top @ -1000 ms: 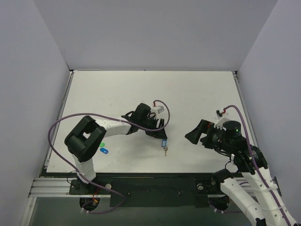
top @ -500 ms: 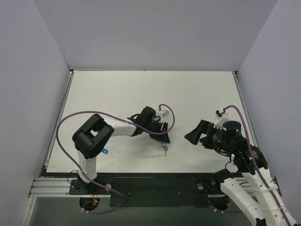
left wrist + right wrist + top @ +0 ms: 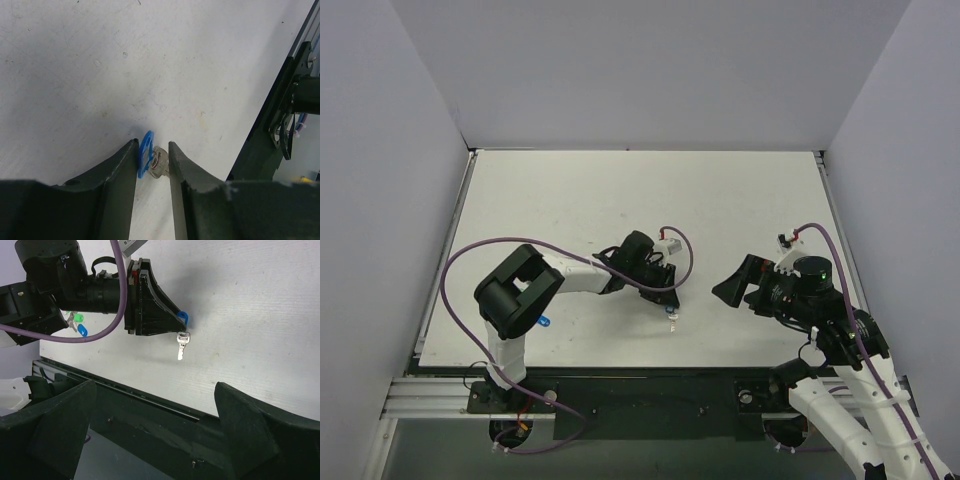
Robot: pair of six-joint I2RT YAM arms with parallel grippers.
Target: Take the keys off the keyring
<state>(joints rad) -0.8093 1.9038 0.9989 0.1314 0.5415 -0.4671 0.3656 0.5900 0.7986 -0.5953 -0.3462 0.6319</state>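
Note:
The keyring's light-blue tag (image 3: 145, 152) stands on edge between my left gripper's (image 3: 151, 150) fingertips, flat against the left finger. The silver key's head (image 3: 160, 163) presses the right finger, with the thin ring between them. The jaws are narrowed onto this stack. In the right wrist view the tag (image 3: 183, 317) pokes out at the left gripper's tip and the key (image 3: 181, 347) points toward the near edge. From above, the key (image 3: 673, 318) lies just in front of the left gripper (image 3: 667, 298). My right gripper (image 3: 732, 286) is wide open and empty, well right of the key.
A bunch of green (image 3: 75, 318) and dark blue tags (image 3: 82, 331) lies by the left arm's elbow, also partly visible from above (image 3: 543, 322). The table's black front rail (image 3: 150, 395) runs close below the key. White walls enclose the table.
My left gripper has moved toward the near edge onto the blue tag, which lay flat in front of it and now stands on edge between the fingers. The right arm has not moved.

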